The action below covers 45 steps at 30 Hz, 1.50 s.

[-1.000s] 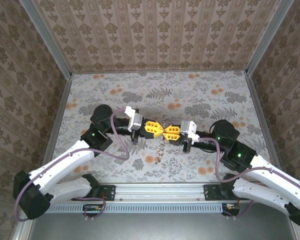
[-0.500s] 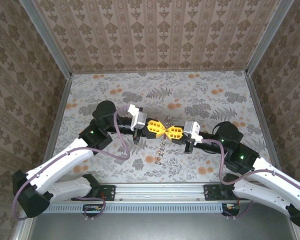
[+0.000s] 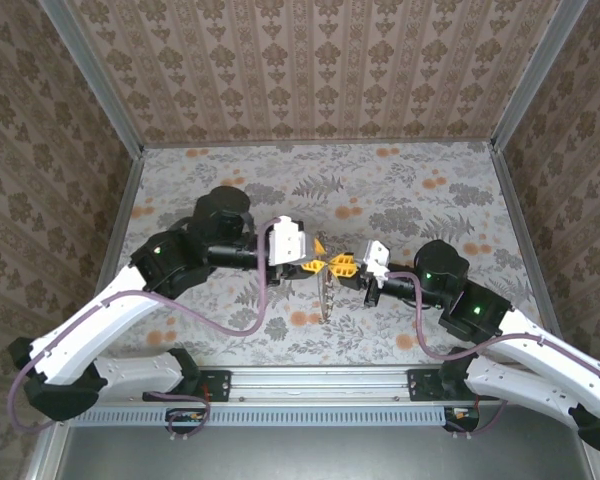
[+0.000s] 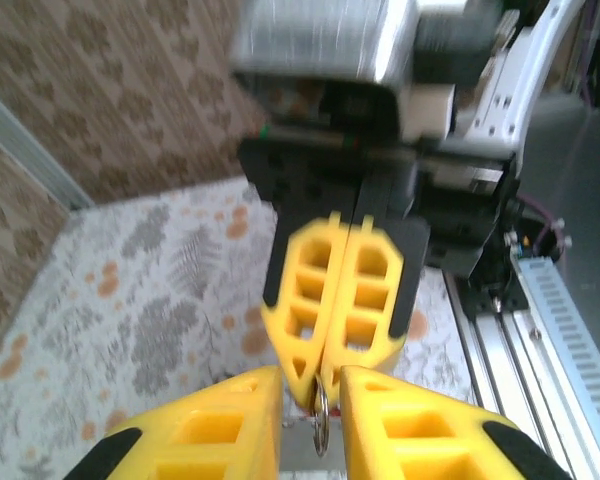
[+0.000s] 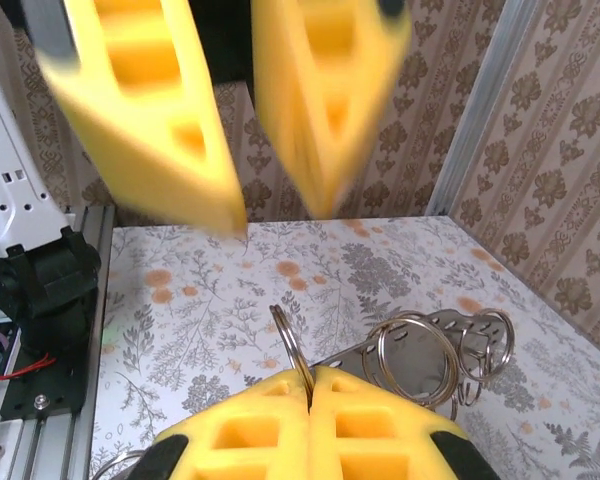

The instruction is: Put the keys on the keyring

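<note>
My right gripper (image 5: 310, 372) is shut on the thin metal keyring (image 5: 292, 345), which stands edge-on out of its tips. My left gripper (image 4: 310, 376) faces it tip to tip and is open. Its yellow fingers (image 4: 210, 430) stand on either side of the keyring (image 4: 321, 425) with a gap on both sides. In the top view the two grippers, left (image 3: 317, 266) and right (image 3: 338, 265), meet above the middle of the table. A slotted metal strip with several rings (image 5: 420, 352) hangs by the held ring. The keys are hidden.
The hanging rings and strip (image 3: 326, 295) dangle below the grippers over the floral table (image 3: 410, 190). Patterned walls close the table on three sides. The aluminium rail (image 3: 320, 380) with both arm bases runs along the near edge.
My left gripper has opened off the ring, and its arm has swung up and to the right. The right gripper has closed on the ring and has shifted slightly left.
</note>
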Available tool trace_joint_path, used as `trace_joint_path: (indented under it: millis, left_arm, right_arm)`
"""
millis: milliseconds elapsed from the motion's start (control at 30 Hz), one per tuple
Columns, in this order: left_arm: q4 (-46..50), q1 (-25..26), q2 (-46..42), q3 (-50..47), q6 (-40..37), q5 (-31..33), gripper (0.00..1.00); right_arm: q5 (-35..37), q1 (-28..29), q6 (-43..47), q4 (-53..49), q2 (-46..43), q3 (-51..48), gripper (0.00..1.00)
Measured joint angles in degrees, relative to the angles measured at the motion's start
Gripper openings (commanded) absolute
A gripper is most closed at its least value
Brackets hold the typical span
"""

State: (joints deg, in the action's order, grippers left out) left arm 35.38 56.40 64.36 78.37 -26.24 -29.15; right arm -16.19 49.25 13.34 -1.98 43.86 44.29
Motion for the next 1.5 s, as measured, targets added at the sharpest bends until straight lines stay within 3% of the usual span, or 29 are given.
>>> trace_joint_path:
  millis: [233, 400, 700, 900, 1100, 1500]
  left_arm:
    - [5.4, 1.4, 4.1, 1.2, -1.0, 4.4, 0.21]
    - [6.7, 1.7, 4.5, 2.0, -1.8, 6.1, 0.00]
    - [6.2, 1.7, 4.4, 1.8, -1.7, 6.3, 0.00]
    - [-3.1, -0.9, -1.5, -6.1, 1.0, -0.8, 0.00]
    - [-8.8, -3.0, -5.1, -10.4, 3.2, -8.6, 0.00]
    - [-22.4, -6.3, -6.8, -17.6, 9.8, -17.2, 0.00]
  right_arm:
    - [1.2, 0.3, 0.2, -1.9, 1.4, 0.7, 0.00]
    - [1.6, 0.3, 0.4, -2.4, 1.6, 0.7, 0.00]
    - [2.1, 0.5, 0.4, -2.5, 1.6, 0.7, 0.01]
    - [-1.0, 0.7, 0.4, -0.8, 0.9, 0.7, 0.10]
    - [-6.8, 0.9, 0.3, 1.3, 1.2, 1.1, 0.12]
    - [-7.8, 0.6, 0.2, 2.1, 1.2, 1.4, 0.15]
